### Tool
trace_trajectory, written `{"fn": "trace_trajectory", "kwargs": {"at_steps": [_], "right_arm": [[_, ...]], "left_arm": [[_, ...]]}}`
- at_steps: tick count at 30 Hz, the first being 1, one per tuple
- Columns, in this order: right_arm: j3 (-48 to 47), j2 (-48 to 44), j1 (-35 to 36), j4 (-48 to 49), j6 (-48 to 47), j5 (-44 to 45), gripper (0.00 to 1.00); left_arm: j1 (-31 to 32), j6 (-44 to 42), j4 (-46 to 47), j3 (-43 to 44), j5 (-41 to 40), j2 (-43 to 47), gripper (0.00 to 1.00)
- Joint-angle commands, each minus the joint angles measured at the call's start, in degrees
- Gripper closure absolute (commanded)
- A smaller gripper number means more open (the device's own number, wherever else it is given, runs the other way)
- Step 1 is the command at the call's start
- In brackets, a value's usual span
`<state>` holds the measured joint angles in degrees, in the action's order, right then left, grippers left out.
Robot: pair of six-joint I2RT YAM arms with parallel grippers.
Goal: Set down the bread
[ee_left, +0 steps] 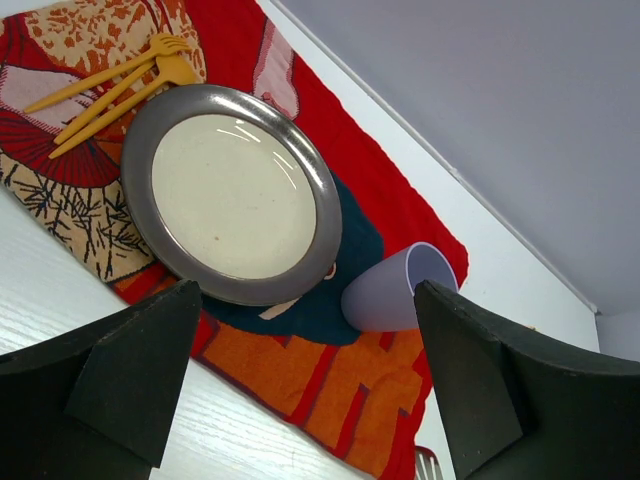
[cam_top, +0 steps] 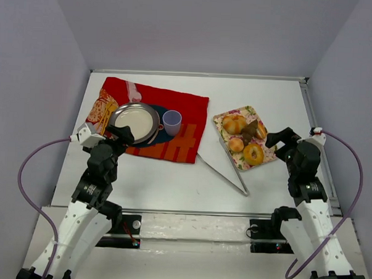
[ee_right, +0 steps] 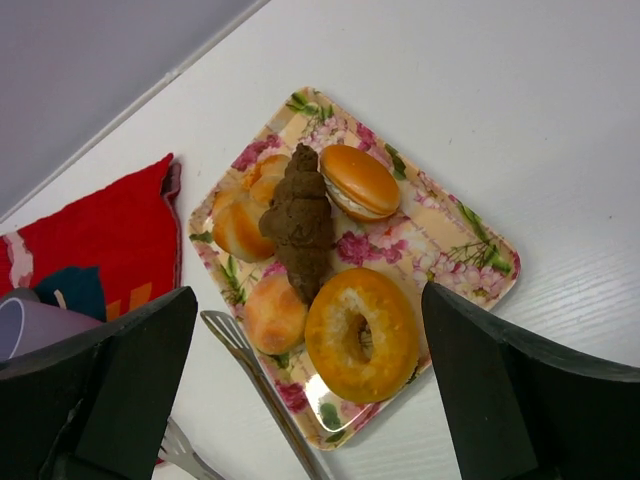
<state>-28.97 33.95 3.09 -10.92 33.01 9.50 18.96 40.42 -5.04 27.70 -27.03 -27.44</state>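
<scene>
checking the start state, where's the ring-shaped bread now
The ring-shaped bread lies on the floral tray at table right in the top view, at the tray's near corner, beside the small peach bun and brown croissant.

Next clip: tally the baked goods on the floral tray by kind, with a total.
Ring bread: 1
Plain buns, scored bun and small bun: 2
Cream-filled bun: 1
Brown croissant: 1
Total: 5
</scene>
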Motion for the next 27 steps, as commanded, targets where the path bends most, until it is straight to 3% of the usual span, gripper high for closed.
{"fn": "trace_trajectory", "kwargs": {"at_steps": [1, 2, 6, 8, 12, 18, 22, 27], "right_arm": [[-1.7, -1.9, 0.3, 3.2, -1.2, -1.9, 0.0], [-1.5, -2.2, 0.3, 3.3, -2.2, -3.4, 0.0], [-3.2, 0.4, 0.3, 5.3, -6.5, -28.0, 0.0], [-4.9, 3.2, 2.1, 1.6, -7.5, -30.9, 0.0], [-8.8, 13.5, 11.8, -4.8, -13.0, -21.5, 0.0], [-23.7, 30.4, 36.5, -20.8, -24.3, -2.7, 0.0], [-34.5, 41.9, 40.4, -30.2, -29.0, 4.2, 0.0], [-37.0, 51.3, 41.1, -38.0, -34.4, 6.7, 0.0]], "left_arm": [[-0.2, 0.4, 1.8, 0.4, -1.1, 0.6, 0.01], [-0.2, 0.5, 2.0, 0.2, -1.2, 0.6, 0.01], [-0.1, -0.3, 3.1, 0.2, 0.5, -0.2, 0.01], [-0.1, -0.6, 3.8, 0.2, 2.1, -0.6, 0.01], [-0.2, -1.6, 4.6, 0.3, 2.7, -1.7, 0.01], [-0.1, -2.5, 4.7, 0.5, 4.1, -2.3, 0.01], [-0.2, -3.0, 4.6, 0.2, 5.4, -1.9, 0.01], [-0.2, -3.2, 4.7, 0.0, 4.7, -1.1, 0.01]]}}
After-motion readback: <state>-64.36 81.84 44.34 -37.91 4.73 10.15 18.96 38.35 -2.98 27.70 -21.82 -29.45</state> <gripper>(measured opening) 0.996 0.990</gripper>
